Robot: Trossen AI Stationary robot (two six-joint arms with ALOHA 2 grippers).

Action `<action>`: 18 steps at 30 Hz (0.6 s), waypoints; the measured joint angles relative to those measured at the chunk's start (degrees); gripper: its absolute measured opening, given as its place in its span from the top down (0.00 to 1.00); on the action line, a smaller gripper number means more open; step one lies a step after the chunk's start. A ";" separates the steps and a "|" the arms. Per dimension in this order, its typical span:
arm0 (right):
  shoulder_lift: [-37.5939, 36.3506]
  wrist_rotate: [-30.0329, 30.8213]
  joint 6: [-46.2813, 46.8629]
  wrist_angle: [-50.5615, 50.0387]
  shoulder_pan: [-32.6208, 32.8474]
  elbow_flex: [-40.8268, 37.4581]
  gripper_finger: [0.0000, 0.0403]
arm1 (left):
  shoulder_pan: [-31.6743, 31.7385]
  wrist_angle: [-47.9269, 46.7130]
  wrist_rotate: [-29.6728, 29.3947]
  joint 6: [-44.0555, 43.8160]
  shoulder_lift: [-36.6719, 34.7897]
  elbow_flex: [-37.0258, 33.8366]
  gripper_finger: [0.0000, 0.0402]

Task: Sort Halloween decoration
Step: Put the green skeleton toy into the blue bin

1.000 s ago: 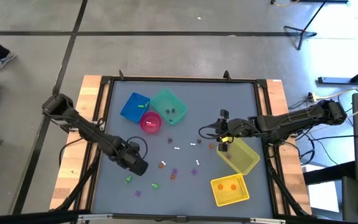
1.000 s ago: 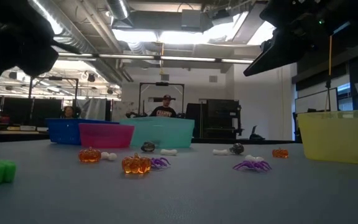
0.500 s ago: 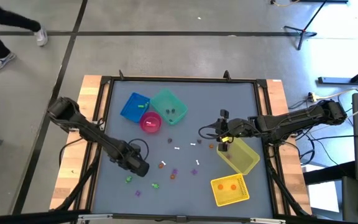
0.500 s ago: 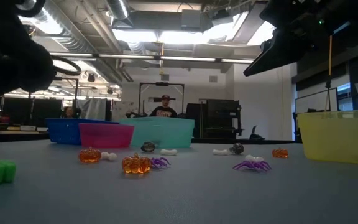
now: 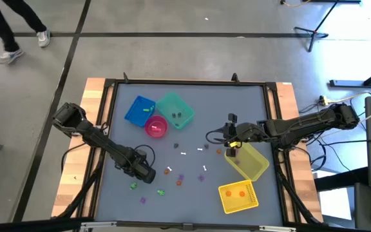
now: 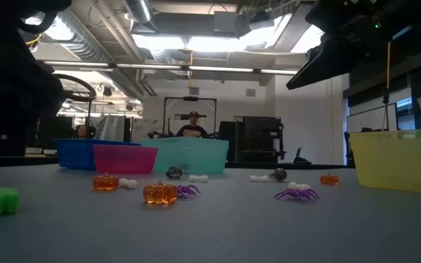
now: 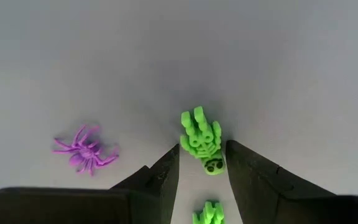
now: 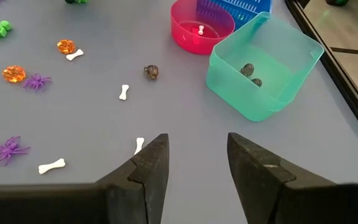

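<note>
Pickup step: left gripper (image 7: 202, 163) lined up on a green skeleton (image 7: 203, 142).
High view showed the left gripper (image 5: 143, 173) low over the near-left trinkets and the right gripper (image 5: 232, 140) waiting beside a yellow bin (image 5: 255, 162). Left wrist view showed the fingers (image 7: 164, 175) parted, the skeleton between the tips, ungripped; next came lowering and closing. Right wrist view showed parted, empty fingers (image 8: 153, 163).

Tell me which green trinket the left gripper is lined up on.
The green skeleton, lying on the table between the open fingers of the left gripper. The other green piece lies closer to the wrist.
</note>
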 joint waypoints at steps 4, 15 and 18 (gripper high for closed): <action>0.00 0.00 0.00 -0.01 0.00 0.00 0.60 | 0.00 0.13 0.00 0.00 0.04 0.00 0.74; 0.00 0.00 0.00 -0.01 0.00 0.00 0.60 | 0.00 0.99 -0.06 0.02 0.09 -0.04 0.90; 0.00 0.00 0.00 -0.01 0.00 0.00 0.60 | 0.00 1.43 -0.04 0.02 0.04 -0.04 0.93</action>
